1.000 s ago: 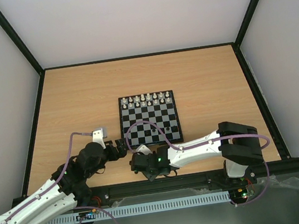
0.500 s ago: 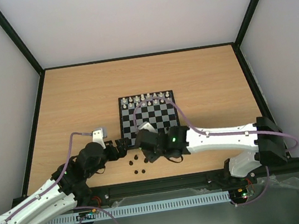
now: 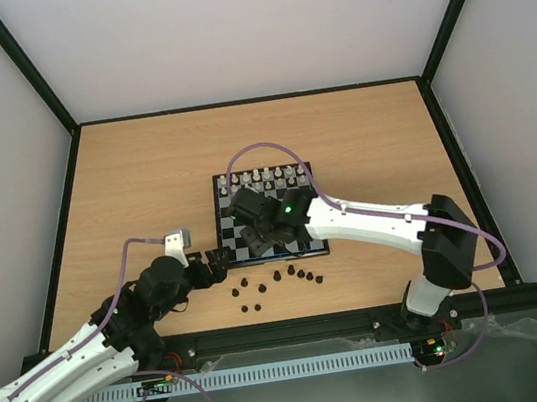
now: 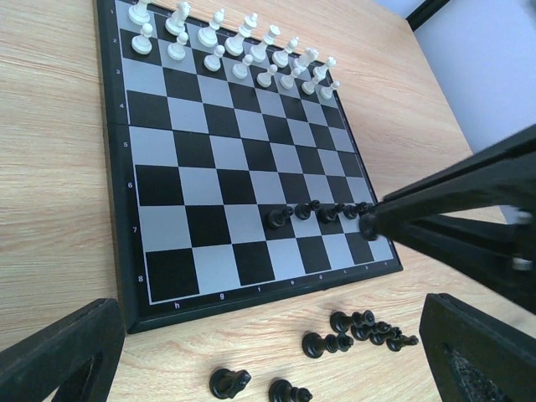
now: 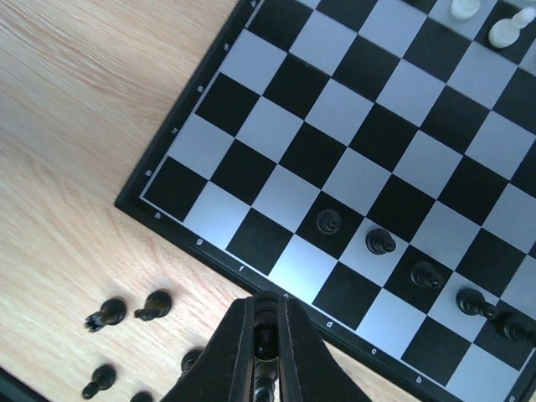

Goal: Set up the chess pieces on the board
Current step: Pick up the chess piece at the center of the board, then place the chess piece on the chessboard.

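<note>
Right gripper (image 5: 266,318) seen clamped on dark chess piece (image 5: 265,341) above near edge of chessboard (image 4: 117,251); five dark pawns (image 4: 303,211) lined on second row, more dark pieces (image 3: 278,276) scattered on table (image 3: 144,179) beside that edge; left gripper (image 3: 219,263) held wide apart off near-left corner

board (image 4: 226,159) on the table (image 3: 144,179), some chess pieces (image 4: 303,209) on its near rows, others loose before it

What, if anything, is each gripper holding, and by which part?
The right gripper pinches one dark chess piece between its fingertips; which part cannot be told. The left gripper holds nothing.
</note>
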### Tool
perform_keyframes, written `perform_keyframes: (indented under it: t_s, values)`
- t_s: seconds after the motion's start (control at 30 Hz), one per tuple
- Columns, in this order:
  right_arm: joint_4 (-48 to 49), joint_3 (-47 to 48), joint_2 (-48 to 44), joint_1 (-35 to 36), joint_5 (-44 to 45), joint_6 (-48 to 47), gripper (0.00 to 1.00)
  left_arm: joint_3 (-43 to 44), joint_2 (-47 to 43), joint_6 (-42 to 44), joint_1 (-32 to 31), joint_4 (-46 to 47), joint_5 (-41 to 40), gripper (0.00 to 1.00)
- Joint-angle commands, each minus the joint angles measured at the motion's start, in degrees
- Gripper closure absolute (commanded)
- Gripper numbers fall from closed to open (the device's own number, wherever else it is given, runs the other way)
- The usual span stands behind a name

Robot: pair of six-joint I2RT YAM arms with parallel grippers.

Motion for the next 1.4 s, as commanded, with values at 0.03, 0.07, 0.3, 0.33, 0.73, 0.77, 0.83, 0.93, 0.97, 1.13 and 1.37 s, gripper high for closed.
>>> perform_keyframes:
  t_s: [0.03, 0.07, 0.3, 0.33, 0.73, 0.77, 0.83, 0.93, 0.97, 1.13, 1.37]
  values:
    - [-0.75, 2.56, 5.15, -1.65, -3.52, -3.05, 0.98, -0.31, -1.25, -0.08, -0.02, -1.22, -0.78, 0.00]
    - [-0.38, 2.73, 5.97, -1.93, -3.75, -3.14, 0.98, -0.32, -1.51, -0.11, 0.01, -1.42, -0.86, 0.00]
    - [1.84, 3.57, 10.31, -3.71, -5.82, -3.57, 0.98, -0.39, -2.81, -0.29, 0.01, -2.17, -0.78, 0.00]
    - [2.10, 3.59, 10.74, -3.92, -6.03, -3.66, 0.98, -0.42, -2.94, -0.29, 0.01, -2.29, -0.78, 0.00]
    - [4.44, 4.55, 14.97, -5.45, -4.60, -3.02, 0.98, -0.63, -4.01, -0.38, 0.01, -2.65, -0.69, 0.01]
    - [4.61, 4.58, 15.26, -5.53, -4.45, -2.97, 0.98, -0.59, -4.04, -0.38, 0.01, -2.64, -0.69, 0.00]
    - [4.85, 4.76, 15.93, -5.67, -4.44, -2.92, 0.98, -0.52, -4.06, -0.38, 0.01, -2.66, -0.69, 0.00]
    - [5.33, 4.76, 16.61, -5.89, -4.48, -2.84, 0.98, -0.59, -4.06, -0.29, 0.01, -2.63, -0.77, 0.01]
    - [5.48, 4.84, 16.90, -6.01, -4.41, -2.84, 0.98, -0.66, -4.06, -0.29, 0.01, -2.63, -0.77, 0.01]
    - [6.19, 4.59, 17.63, -6.39, -4.65, -2.83, 0.98, -0.66, -4.14, -0.28, -0.01, -2.79, -0.78, 0.00]
    - [6.81, 4.44, 18.50, -6.74, -5.13, -2.83, 0.98, -0.77, -4.14, -0.20, 0.00, -2.67, -0.93, 0.00]
